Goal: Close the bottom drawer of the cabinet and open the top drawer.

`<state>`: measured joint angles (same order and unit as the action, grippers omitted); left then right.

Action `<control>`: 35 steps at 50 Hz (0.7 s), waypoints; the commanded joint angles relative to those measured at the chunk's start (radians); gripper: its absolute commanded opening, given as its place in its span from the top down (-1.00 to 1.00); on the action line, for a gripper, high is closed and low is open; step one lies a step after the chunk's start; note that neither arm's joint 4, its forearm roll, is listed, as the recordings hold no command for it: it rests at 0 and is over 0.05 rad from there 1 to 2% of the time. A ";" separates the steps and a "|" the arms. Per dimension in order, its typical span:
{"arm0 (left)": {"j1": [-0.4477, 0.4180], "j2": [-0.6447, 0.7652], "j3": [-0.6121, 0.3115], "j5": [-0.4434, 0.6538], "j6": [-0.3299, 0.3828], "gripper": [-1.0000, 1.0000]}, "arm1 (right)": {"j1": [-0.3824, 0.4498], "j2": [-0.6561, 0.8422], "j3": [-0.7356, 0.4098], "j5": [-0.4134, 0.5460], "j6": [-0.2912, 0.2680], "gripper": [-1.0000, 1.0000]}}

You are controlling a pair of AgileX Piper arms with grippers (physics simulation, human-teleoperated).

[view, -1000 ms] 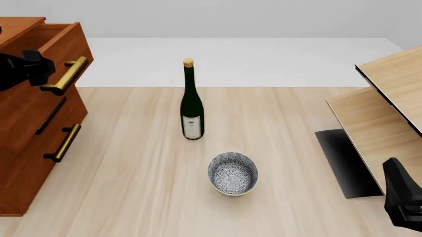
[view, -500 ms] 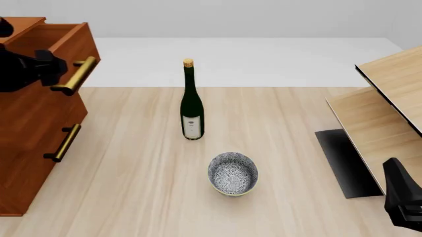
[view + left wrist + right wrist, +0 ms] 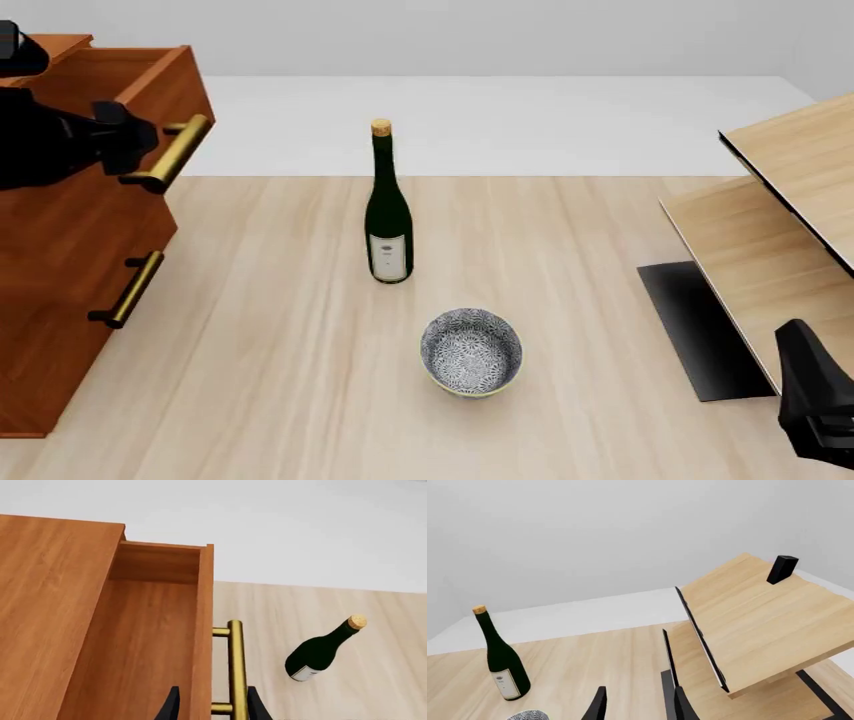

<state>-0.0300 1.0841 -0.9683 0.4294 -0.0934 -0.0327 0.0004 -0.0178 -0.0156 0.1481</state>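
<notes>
Brass handle: I have the left gripper (image 3: pixel 134 140) around the front panel and bar handle (image 3: pixel 236 670) of the top drawer (image 3: pixel 154 90); in the left wrist view a fingertip (image 3: pixel 253 707) shows on each side of the bar, jaws well open, not pinching it.
Top drawer: at about 10 o'clock in the front view, pulled out past the cabinet (image 3: pixel 60 300) front, its interior open to the wrist camera.
Bottom drawer: I judge it shut; its handle (image 3: pixel 127 290) lies level with the cabinet face at about 8 o'clock (image 3: pixel 54 370).
Right gripper: parked at 4 o'clock (image 3: pixel 821 410), well apart from the work; jaws a little spread on nothing in its wrist view.
Risk, grip: my open jaws sit near one end of the bar, so an off-axis pull could let the fingers slide off the end.
Risk, overtravel: I cannot see how much travel remains; pulling too far could bring the drawer out of its runners or tip the cabinet.
Risk, bystanders: the wine bottle (image 3: pixel 387 215) stands upright at about 12 o'clock, with the patterned bowl (image 3: pixel 471 352) nearer me; a wide retreat of the left arm could knock the bottle over.
</notes>
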 commanded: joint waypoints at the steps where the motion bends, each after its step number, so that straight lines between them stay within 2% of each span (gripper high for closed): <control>1: -0.021 0.012 0.003 0.003 -0.005 -1.00 | 0.000 0.000 0.000 -0.001 0.001 -1.00; 35: -0.104 0.021 -0.020 0.015 -0.047 -1.00 | -0.002 0.000 -0.002 0.002 0.009 -1.00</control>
<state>-0.1119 1.1003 -0.9842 0.4414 -0.1295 -0.0352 0.0005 -0.0200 -0.0135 0.1553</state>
